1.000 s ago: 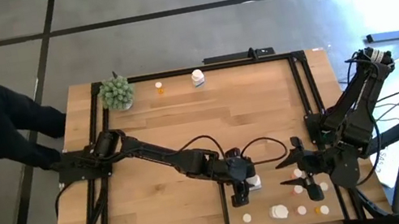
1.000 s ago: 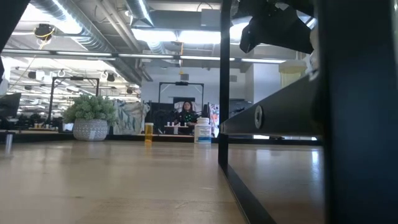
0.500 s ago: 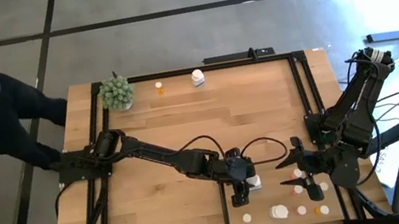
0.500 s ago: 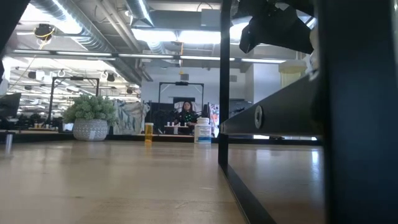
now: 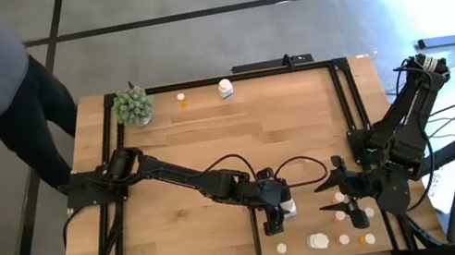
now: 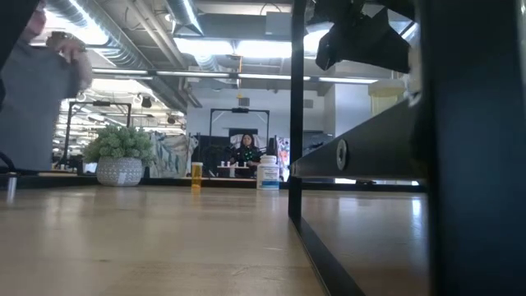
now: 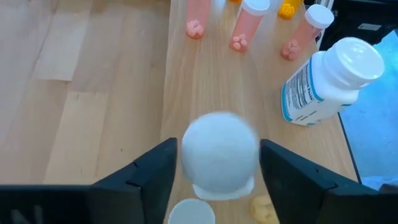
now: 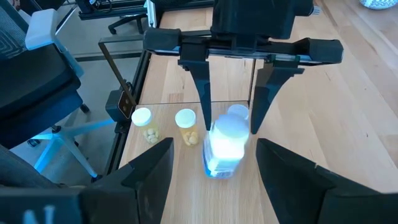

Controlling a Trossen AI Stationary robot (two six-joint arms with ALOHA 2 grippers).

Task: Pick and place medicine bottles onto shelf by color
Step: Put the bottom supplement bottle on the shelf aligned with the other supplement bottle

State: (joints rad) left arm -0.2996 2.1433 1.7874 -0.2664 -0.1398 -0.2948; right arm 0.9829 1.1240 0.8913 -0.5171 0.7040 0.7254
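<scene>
White bottle (image 7: 219,152) between open left gripper (image 7: 217,180) fingers, shelf (image 5: 320,224) edge beside

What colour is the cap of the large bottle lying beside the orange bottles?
White, like its body; the large bottle shows best in the left wrist view.

Grey tiled floor (image 5: 221,35) surrounds the table; beyond, ceiling lights (image 6: 246,49), ducts and an office chair (image 8: 37,68).
</scene>
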